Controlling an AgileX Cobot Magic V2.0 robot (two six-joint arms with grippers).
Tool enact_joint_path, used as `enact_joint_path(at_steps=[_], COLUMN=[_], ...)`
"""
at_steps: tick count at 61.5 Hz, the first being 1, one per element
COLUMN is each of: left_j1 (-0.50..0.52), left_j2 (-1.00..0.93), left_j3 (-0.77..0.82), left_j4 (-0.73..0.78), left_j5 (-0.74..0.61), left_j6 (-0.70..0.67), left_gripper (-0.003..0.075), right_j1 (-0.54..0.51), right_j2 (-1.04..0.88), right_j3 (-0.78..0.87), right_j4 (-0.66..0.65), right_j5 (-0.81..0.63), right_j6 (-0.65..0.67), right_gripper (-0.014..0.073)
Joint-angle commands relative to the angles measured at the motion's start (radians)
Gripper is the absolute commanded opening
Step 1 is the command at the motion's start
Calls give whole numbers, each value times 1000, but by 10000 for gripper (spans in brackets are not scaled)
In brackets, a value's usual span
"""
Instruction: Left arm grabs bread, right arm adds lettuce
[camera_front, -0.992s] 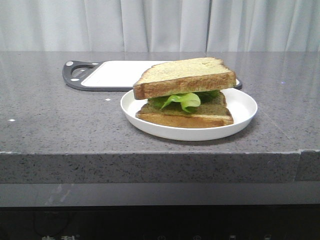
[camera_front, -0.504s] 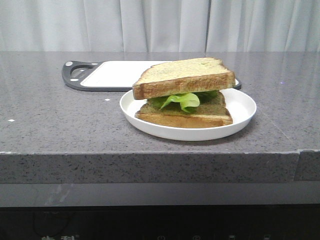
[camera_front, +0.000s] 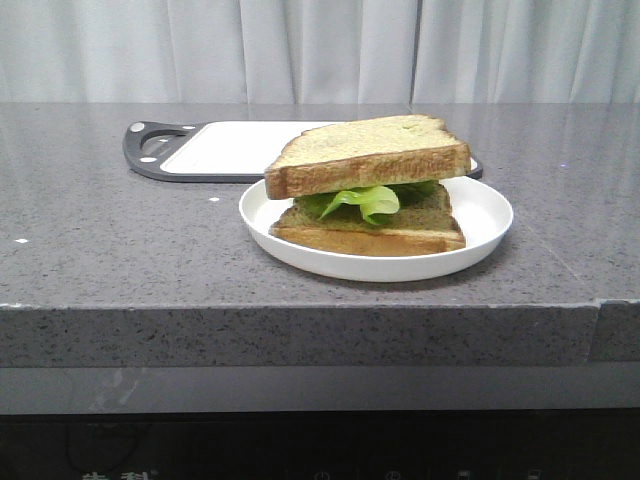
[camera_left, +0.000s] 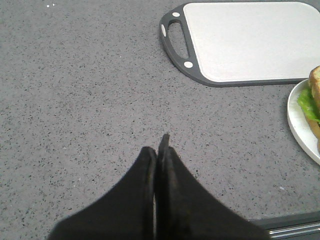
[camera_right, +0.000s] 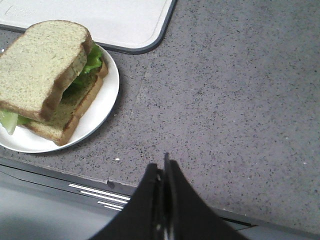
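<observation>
With the thick golden-crusted bread slice (camera_front: 368, 153) already capping the ruffled green lettuce leaf (camera_front: 365, 201) on the round white plate (camera_front: 480, 232), both the left hand (camera_left: 161, 150) and right hand (camera_right: 163, 170), pinched closed and empty above the grey speckled tabletop (camera_front: 120, 240), should simply keep clear.

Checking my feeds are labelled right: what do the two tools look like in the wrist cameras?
Both look alike: the left tool and the right tool each have two long, matte black, wedge-shaped fingers tapering to a point. No markings, cables or coloured pads show in either view.
</observation>
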Motion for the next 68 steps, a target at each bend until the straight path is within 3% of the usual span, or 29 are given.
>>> enact_joint_path(at_steps=[1,22,29,49,68], left_j1=[5,5,49,249,278], left_j2=[-1,-7,-52,-414,-643], left_j3=[-26,-17,34,488,763], left_j4=[5,5,11,-186,-220], left_j5=[-79,-82,-127,-452,-685], left_j6=[-10,-10,-10,-10,-10], left_gripper=[-20,-20,-20,-20,-20], right_j1=[2,2,2,2,2], right_j2=[-5,-5,-5,-5,-5], right_j3=[-24,-24,-24,-24,-24], right_j4=[-3,-3,-3,-3,-3], right_j5=[-56,-56,-57,-57,-57], right_j6=[1,1,1,1,1], right_gripper=[-67,-67,-67,-67,-67])
